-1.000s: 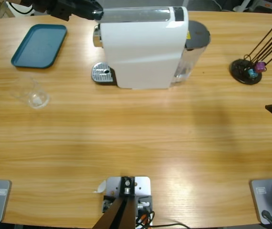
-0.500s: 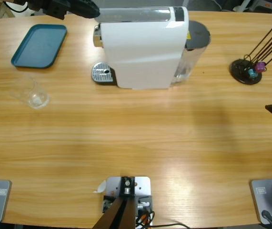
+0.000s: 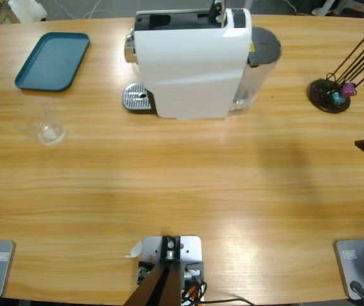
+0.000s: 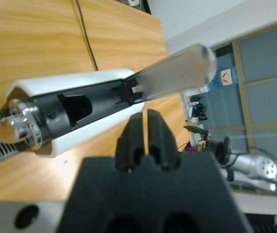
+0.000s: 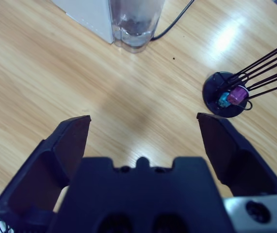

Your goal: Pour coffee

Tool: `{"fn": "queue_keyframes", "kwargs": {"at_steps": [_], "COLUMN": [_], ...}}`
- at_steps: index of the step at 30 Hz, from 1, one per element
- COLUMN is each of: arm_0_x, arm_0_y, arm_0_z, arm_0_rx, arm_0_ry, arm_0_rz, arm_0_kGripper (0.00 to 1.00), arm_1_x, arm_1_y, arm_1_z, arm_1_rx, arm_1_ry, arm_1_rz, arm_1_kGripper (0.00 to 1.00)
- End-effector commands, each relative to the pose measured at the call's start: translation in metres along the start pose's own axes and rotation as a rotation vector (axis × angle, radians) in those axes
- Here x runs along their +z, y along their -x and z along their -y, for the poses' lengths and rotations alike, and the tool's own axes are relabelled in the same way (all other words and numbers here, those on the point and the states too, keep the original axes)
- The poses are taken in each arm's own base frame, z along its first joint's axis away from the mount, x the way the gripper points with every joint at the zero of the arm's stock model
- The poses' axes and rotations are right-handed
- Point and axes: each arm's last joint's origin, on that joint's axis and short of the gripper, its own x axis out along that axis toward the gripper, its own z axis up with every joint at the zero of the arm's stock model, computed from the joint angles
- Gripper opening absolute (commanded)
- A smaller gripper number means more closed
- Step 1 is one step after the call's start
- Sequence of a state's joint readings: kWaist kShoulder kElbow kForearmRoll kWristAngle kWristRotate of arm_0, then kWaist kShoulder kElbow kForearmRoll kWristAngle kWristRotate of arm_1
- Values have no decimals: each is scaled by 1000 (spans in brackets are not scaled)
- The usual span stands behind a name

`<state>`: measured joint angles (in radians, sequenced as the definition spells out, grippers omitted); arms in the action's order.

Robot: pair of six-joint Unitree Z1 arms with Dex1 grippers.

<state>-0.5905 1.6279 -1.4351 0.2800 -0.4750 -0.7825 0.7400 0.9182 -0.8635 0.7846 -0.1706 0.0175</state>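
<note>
Watching the high view, I saw the white coffee machine (image 3: 191, 67) standing at twelve o'clock on the wooden table (image 3: 182, 191), its top open on a black slot. Its metal drip tray (image 3: 136, 99) stuck out toward nine o'clock and its water tank (image 3: 258, 64) sat against its three o'clock side. A teal tray (image 3: 53, 60) lay at ten o'clock. A clear glass cup (image 3: 46, 127) stood apart from it, toward nine o'clock, well away from the drip tray. I could not find the coffee in any view, and the cup looked clear as far as I could tell. At two o'clock stood the black capsule holder (image 3: 329, 95) with thin dark rods fanning out from it and a purple capsule (image 3: 349, 88) and a teal capsule (image 3: 338, 99) at its base. Along the left wrist view, the left gripper (image 4: 145, 116) had its jaws pressed together with nothing between them. It was aimed at the machine's open slot, just short of the raised silver lever (image 4: 177, 73). The right gripper (image 5: 143, 121) had its jaws spread wide and empty over bare table. The water tank was at its twelve o'clock and the capsule holder at its two o'clock, both well clear of the jaws. In the high view only its black tip showed, at the three o'clock edge.
</note>
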Motion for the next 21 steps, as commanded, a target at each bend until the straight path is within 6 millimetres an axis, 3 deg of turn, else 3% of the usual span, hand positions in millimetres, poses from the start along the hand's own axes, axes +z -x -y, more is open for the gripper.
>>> {"fn": "queue_keyframes", "kwargs": {"at_steps": [1,3,5,7,9,10,11,13,15,21], "arm_0_x": [-21,-48,-83,-111,-133,-142,-153,-167,-176,-188], "arm_0_y": [18,23,24,35,56,66,78,94,103,107], "arm_0_z": [39,43,33,10,-16,-26,-37,-53,-64,-83], "arm_0_rx": [-54,47,166,235,296,318,334,350,363,398], "arm_0_ry": [-536,-664,-817,-877,-876,-876,-875,-871,-858,-836], "arm_0_rz": [80,99,45,-59,-96,-100,-104,-116,-124,-159], "arm_0_kGripper": [987,994,991,991,991,995,996,996,996,996], "arm_1_x": [-24,-24,-13,-4,-8,-13,-18,-33,-35,-39], "arm_1_y": [37,34,11,-23,-50,-65,-78,-107,-124,-155], "arm_1_z": [18,21,18,20,29,35,40,45,48,54], "arm_1_rx": [-231,-294,-309,-343,-339,-341,-351,-367,-369,-370], "arm_1_ry": [-150,-253,-263,-308,-407,-457,-484,-519,-521,-532], "arm_1_rz": [180,244,242,196,195,180,158,112,92,42], "arm_1_kGripper": [1000,980,779,766,752,643,623,623,623,622]}}
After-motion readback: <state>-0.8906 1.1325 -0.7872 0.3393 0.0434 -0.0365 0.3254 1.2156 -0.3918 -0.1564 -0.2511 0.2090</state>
